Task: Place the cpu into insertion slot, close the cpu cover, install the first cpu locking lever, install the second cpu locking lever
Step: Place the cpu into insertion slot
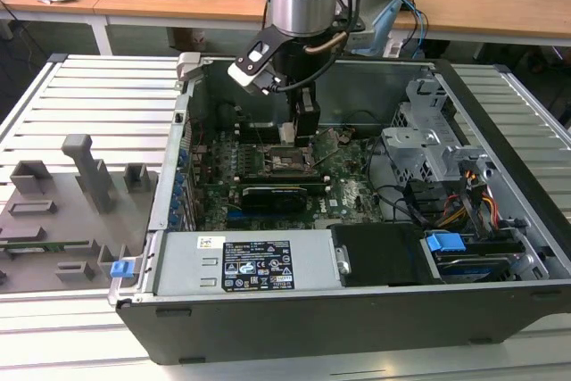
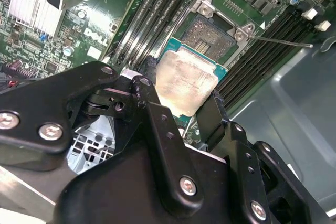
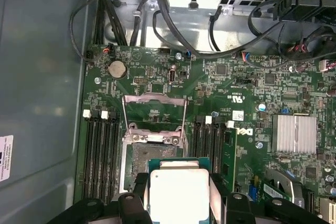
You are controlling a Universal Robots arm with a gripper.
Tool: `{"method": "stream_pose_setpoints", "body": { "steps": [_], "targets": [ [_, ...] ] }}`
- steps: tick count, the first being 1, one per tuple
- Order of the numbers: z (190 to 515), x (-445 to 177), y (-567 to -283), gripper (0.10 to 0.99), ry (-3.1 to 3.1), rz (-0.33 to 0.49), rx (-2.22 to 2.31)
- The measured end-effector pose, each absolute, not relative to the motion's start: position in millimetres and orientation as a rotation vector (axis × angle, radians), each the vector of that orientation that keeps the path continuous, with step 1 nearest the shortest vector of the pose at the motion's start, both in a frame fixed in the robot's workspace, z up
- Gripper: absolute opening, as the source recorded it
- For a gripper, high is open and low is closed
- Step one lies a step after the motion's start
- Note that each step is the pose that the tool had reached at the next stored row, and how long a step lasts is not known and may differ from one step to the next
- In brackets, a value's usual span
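Gripping cpu point(image 2: 187, 81), tool point(image 3: 177, 190) over insertion slot point(image 3: 151, 155)

cpu point(image 2: 186, 85): small flat square chip with a pale silvery face and a green rim, metal face up, clamped by two opposite edges in the gripper point(image 2: 181, 95).
cpu place: in the exterior view, at 12 o'clock of the insertion slot point(image 1: 290, 164), hanging just above it and not seated.
insertion slot: square socket, its dark contact field bare.
cpu cover point(image 3: 155, 96): thin silver frame with a window, swung up open at the slot's 3 o'clock edge in the exterior view.
locking lever point(image 2: 281, 40): thin silver rod, unlatched, sticking out past the slot.
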State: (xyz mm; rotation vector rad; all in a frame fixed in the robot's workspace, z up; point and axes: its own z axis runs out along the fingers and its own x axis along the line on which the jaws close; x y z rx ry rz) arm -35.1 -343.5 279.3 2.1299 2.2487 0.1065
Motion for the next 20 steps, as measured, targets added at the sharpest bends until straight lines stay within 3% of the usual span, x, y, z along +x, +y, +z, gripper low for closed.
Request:
{"method": "stream_pose_setpoints", "body": {
  "steps": [20],
  "targets": [
    [265,-36,-344,0.541,2.245,0.106,2.134]
  ]
}}
